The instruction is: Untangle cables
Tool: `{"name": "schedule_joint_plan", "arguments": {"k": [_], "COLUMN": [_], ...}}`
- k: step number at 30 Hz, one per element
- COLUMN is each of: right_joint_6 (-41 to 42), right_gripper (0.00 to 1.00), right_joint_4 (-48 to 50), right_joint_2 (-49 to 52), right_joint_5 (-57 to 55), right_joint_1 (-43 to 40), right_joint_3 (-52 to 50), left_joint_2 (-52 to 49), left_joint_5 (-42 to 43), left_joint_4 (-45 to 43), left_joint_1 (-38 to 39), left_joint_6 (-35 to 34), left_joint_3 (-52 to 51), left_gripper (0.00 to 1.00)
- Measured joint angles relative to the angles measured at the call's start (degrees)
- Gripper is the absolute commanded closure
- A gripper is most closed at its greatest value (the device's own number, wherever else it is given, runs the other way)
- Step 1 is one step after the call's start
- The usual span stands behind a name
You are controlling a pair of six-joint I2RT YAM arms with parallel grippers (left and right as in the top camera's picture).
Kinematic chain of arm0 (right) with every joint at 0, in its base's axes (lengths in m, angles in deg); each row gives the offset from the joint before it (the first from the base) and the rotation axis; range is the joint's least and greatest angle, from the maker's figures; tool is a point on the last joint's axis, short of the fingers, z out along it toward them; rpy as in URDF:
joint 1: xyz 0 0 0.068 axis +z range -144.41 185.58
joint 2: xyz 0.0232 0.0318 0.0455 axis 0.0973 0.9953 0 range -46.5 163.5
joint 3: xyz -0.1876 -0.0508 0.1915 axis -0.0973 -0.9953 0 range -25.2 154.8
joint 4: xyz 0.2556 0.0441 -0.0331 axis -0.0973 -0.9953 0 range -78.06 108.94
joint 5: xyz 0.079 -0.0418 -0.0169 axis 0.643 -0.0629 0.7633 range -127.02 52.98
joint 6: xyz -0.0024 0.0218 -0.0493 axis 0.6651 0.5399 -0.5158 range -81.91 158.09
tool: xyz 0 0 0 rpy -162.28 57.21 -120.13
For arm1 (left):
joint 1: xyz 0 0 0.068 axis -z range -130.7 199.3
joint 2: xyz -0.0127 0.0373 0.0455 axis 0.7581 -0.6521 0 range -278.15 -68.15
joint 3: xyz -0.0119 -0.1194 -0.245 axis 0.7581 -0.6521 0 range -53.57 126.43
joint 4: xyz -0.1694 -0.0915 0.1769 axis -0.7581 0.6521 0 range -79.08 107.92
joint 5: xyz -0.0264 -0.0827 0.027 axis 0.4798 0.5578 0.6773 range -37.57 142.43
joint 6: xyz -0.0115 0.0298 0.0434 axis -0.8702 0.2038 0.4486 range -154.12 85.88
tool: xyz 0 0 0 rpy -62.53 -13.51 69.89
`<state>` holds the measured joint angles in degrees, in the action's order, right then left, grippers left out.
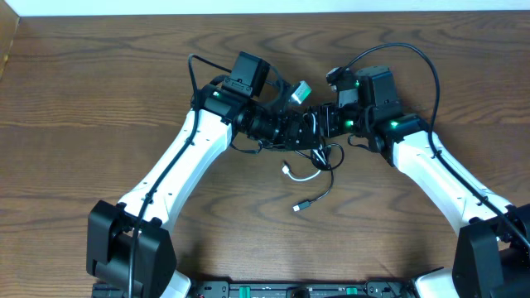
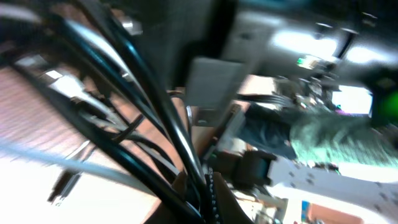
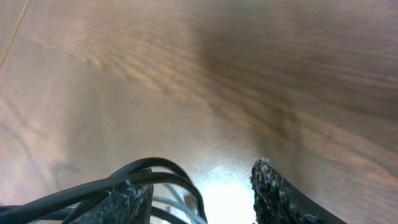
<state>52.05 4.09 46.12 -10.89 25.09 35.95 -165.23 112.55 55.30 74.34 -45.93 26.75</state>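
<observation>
Overhead view: a dark wood-grain counter point(image 1: 83, 99) fills the frame, with a pale strip along its far edge. The two white arms reach in from the near corners and meet just beyond the middle. The left gripper point(image 1: 305, 131) and right gripper point(image 1: 323, 124) point at each other, tips almost touching, above a small knot of strands. Only this view shows the whole layout.
- The white cable point(image 1: 305, 176) lies just in front of the grippers in a shallow curve. Its long axis runs left to right, and its plug is at the left end.
- The black cable point(image 1: 323, 192) drops from the knot toward the near edge, then bends left. Its plug points to the near left.
- Bare wood extends widely to the left, right and front of the cables, and all edges are well apart from them.

Left wrist view: heavily blurred. Black strands cross from upper left to lower centre, close to the lens. The counter point(image 2: 37, 124) shows behind them, and parts of the other arm lie to the right. The left gripper is pressed together. The blur hides whether a strand is caught in it.

Right wrist view: bare wood point(image 3: 217, 81) lies ahead. The right gripper stands spread, with counter showing between its rough pads point(image 3: 277, 193). Looped black strands point(image 3: 149, 167) and a pale strand point(image 3: 177, 200) lie against the left-hand pad and are not pinched.
</observation>
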Motion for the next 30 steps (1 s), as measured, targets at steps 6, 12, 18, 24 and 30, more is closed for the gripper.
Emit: {"name": "schedule_joint_plan", "arguments": {"k": [6, 12, 18, 24, 30], "right_joint_6": [-3.0, -6.3, -7.5, -7.6, 0.0], "right_gripper": [0.51, 0.46, 0.47, 0.56, 0.92], "right_joint_4": [-0.7, -0.8, 0.7, 4.5, -2.8], "right_joint_2": [0.0, 0.0, 0.0, 0.0, 0.0], "right_joint_5": [4.8, 10.3, 14.6, 15.9, 1.2], "right_joint_1": [-1.7, -4.7, -4.7, -3.6, -3.3], "right_joint_3": [0.0, 0.0, 0.0, 0.0, 0.2], "left_joint_2": [0.0, 0.0, 0.0, 0.0, 0.0], "left_joint_5": [5.2, 7.1, 14.0, 20.5, 19.0], "left_joint_4": [0.8, 1.0, -2.9, -4.8, -4.8], "left_joint_1": [-2.9, -7.2, -9.5, -9.5, -9.5], "left_joint_6": [3.4, 4.4, 4.7, 4.8, 4.5], "left_joint_3": [0.0, 0.0, 0.0, 0.0, 0.0], "left_gripper": [0.93, 0.93, 0.93, 0.93, 0.92]}}
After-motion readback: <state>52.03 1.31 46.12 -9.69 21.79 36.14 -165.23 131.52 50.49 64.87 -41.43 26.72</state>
